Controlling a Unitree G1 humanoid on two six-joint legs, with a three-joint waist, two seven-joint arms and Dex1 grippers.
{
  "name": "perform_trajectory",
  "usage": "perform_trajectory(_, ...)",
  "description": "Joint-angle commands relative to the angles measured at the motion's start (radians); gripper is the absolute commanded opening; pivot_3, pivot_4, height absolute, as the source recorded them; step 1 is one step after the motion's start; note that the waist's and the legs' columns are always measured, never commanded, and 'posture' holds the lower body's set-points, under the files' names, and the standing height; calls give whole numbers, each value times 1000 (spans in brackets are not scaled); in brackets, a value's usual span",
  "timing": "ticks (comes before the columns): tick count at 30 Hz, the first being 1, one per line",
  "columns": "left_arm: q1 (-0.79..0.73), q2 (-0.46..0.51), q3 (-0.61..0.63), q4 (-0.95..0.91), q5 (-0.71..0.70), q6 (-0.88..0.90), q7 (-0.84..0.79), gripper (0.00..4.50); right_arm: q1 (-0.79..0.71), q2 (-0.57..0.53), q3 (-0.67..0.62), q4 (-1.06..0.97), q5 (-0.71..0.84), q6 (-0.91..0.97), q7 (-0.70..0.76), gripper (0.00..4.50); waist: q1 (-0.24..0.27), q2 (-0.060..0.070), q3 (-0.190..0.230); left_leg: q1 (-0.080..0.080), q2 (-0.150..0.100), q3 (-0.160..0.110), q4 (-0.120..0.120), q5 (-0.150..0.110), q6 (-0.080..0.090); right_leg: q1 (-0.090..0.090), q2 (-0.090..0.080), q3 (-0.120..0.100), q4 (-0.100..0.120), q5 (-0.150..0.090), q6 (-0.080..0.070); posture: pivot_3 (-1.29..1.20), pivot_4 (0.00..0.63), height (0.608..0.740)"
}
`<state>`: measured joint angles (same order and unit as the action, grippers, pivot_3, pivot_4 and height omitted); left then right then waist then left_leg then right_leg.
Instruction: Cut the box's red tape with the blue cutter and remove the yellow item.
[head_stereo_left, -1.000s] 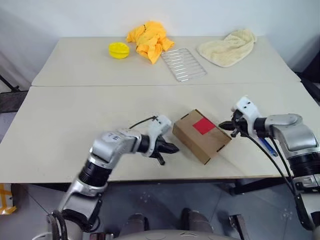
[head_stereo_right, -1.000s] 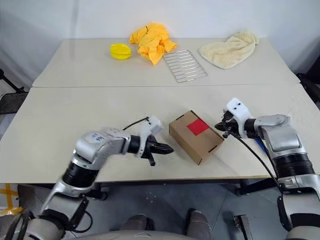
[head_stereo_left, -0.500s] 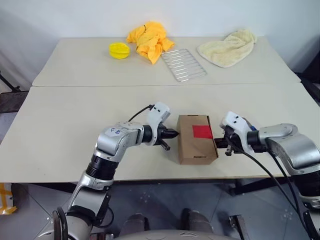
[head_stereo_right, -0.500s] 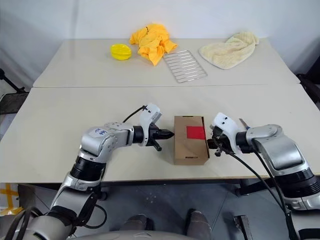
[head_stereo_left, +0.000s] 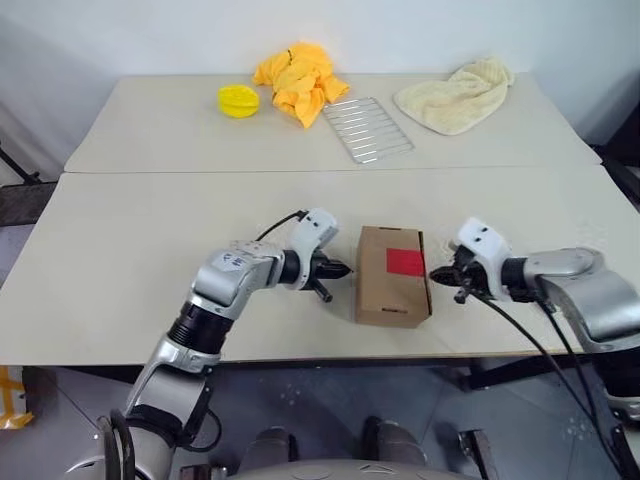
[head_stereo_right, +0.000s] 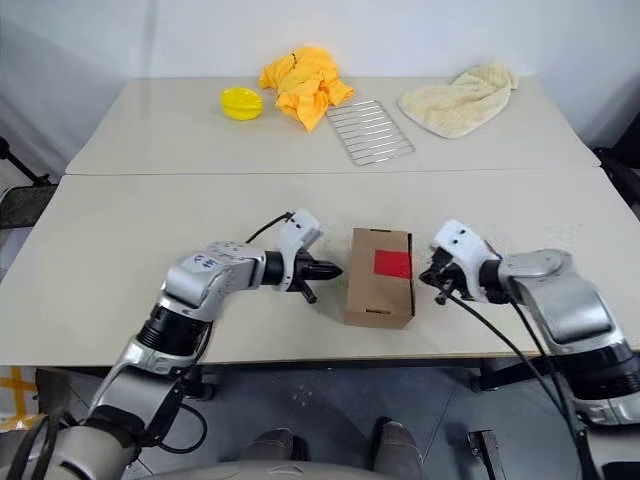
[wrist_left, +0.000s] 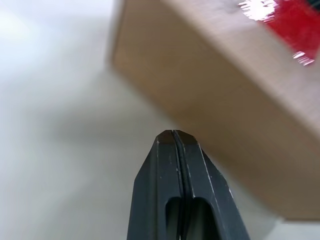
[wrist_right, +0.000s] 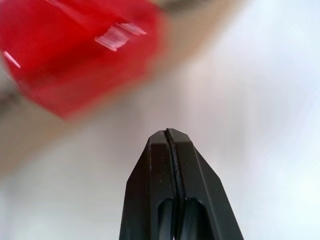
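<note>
Box (head_stereo_left: 392, 274) now squared between both shut pincers.

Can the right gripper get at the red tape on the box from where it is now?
Probably yes. The right gripper, shut and empty, sits just beside the box on the side nearest the red tape, with nothing between them.

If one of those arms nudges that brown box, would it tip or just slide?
Probably slide: the box lies low and flat on the smooth table. Being small cardboard, it looks light, so a push off-centre would likely spin it.
</note>
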<state>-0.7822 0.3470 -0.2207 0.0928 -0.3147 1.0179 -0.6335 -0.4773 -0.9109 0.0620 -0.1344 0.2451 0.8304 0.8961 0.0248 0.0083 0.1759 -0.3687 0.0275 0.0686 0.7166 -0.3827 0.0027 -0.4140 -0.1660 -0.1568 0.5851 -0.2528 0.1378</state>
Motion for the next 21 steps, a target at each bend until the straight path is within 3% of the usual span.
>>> perform_trajectory(1, -35, 41, 53, -18, -30, -20, -57, 0, -9, -20, -120, -58, 19, 38, -55, 364, 0, 0, 0, 0, 0, 0, 0, 0, 0, 0, 0, 0, 0, 0, 0, 0, 150, 740)
perform_trajectory(7, -150, 22, 137, -23, -145, 37, -139, 0, -100, 27, -270, -206, 159, 315, -130, 2344, 4, 0, 0, -1, 0, 0, 1, 0, 0, 0, 0, 0, 0, 0, 0, 0, 150, 740)
perform_trajectory(13, -232, -39, 82, 51, -126, -12, -163, 0, -161, 105, -287, -329, 268, 606, -211, 4433, 1, 0, 0, 0, 0, 0, 0, 0, 0, 0, 0, 0, 0, 0, 0, 0, 150, 740)
perform_trajectory(17, -247, -71, -12, 106, -76, -74, -196, 0, -140, 149, -282, -389, 306, 765, -261, 4472, 2, 0, 0, -1, 0, 0, 0, 0, 0, 0, 0, 0, 0, 0, 0, 0, 150, 740)
perform_trajectory(21, -244, -73, -86, 131, -33, -99, -219, 0, -116, 159, -299, -388, 337, 784, -307, 4472, 0, 0, 0, 0, 0, 0, 0, 0, 0, 0, 0, 0, 1, 0, 0, 0, 150, 740)
